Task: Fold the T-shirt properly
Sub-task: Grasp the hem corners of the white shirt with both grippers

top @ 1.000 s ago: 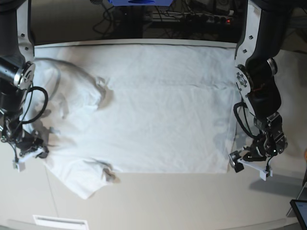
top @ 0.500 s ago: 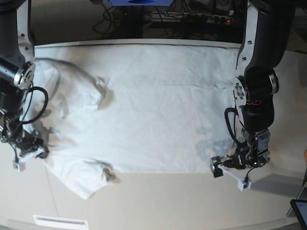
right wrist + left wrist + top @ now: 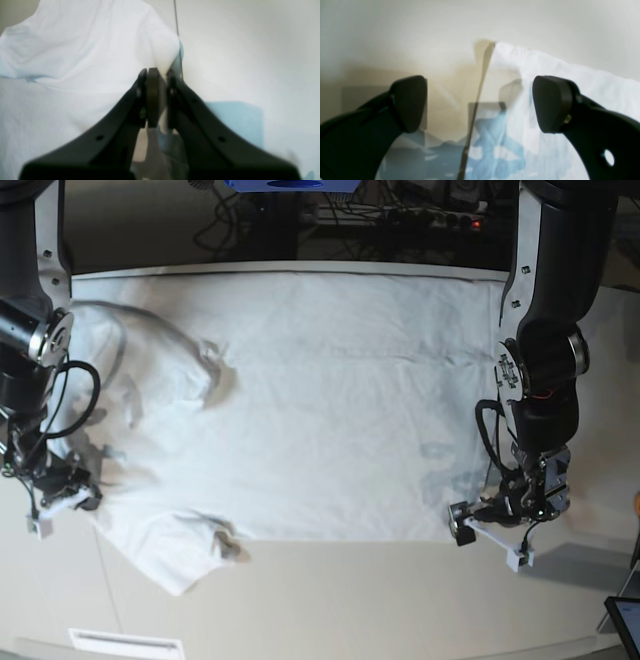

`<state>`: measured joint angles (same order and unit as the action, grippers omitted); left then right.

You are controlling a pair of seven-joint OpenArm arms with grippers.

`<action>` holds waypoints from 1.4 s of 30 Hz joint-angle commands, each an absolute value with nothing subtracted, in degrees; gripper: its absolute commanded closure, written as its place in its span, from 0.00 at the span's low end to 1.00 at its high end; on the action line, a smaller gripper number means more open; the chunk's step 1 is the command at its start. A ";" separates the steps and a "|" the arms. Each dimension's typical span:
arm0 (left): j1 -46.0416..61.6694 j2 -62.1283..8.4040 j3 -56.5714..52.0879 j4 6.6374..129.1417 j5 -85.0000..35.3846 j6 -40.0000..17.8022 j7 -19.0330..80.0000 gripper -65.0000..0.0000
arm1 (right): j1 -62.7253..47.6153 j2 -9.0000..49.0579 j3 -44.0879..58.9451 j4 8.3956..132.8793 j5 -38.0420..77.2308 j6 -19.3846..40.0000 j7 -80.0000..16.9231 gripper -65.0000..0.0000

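White fabric, one T-shirt (image 3: 330,400): right gripper (image 3: 156,75) pinches its edge, left gripper (image 3: 480,102) gapes wide

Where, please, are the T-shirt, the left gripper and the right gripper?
T-shirt (image 3: 330,410), base view, middle of the body.
Left gripper (image 3: 480,105), left wrist view, midway between its fingertips.
Right gripper (image 3: 156,97), right wrist view, between its closed fingertips.

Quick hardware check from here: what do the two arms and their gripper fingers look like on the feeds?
Both arms are black with white side plates carrying dark bolt holes. The left arm has a round silver joint cap and looped black cables; the right arm shows the same. The left gripper carries a white camera bracket. Up close, its fingers are matte black, curved, with rounded pads; the right gripper matches, with small holes.
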<state>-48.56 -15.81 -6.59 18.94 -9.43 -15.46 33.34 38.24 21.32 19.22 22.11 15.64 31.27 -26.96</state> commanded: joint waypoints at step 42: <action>-43.91 -12.62 -6.02 34.51 -9.27 -15.60 38.90 1.00 | 36.97 22.02 13.23 29.67 16.57 31.60 -25.54 1.00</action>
<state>-41.82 -11.84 -5.98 33.17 -9.32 -16.34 40.21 35.05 20.82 13.10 28.60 16.10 31.53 -26.61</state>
